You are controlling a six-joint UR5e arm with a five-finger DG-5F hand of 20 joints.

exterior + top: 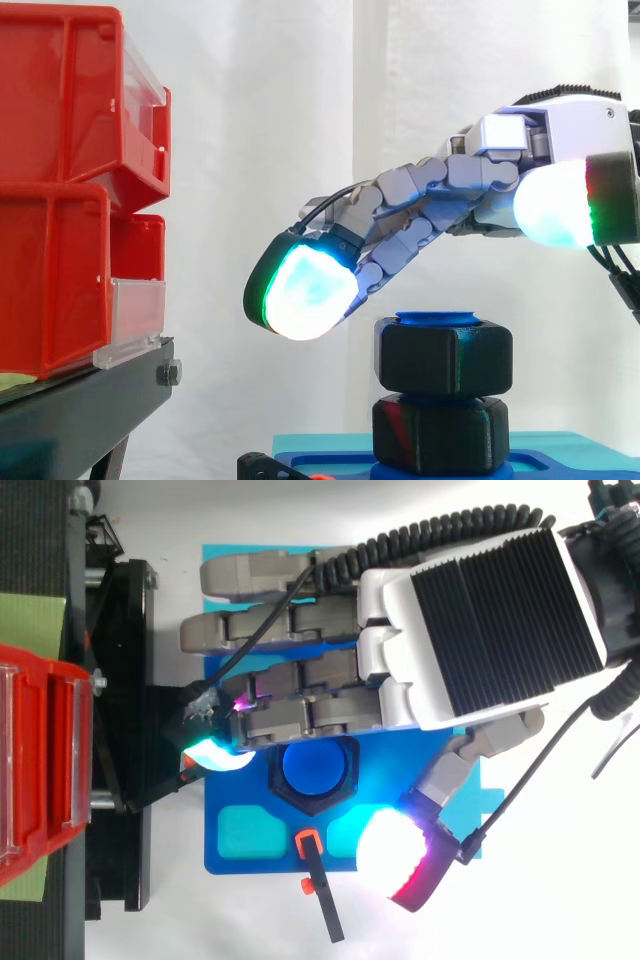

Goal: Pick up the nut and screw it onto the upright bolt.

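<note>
My fingers [305, 285] stretch out loosely spread, gripping nothing, just above the upper black nut [445, 355] on the upright blue bolt [312, 768], whose shaft the nut hides. From above they cover much of the blue base [225, 850] on the white worktop [560, 890]. Red bins [60, 200] stand aside before a white curtain [260, 120].

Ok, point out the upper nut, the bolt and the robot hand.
upper nut [445, 355], side view, front face of the upper black hexagon.
bolt [312, 767], top view, its blue end face.
robot hand [500, 610], top view, ribbed black back of the palm.
</note>
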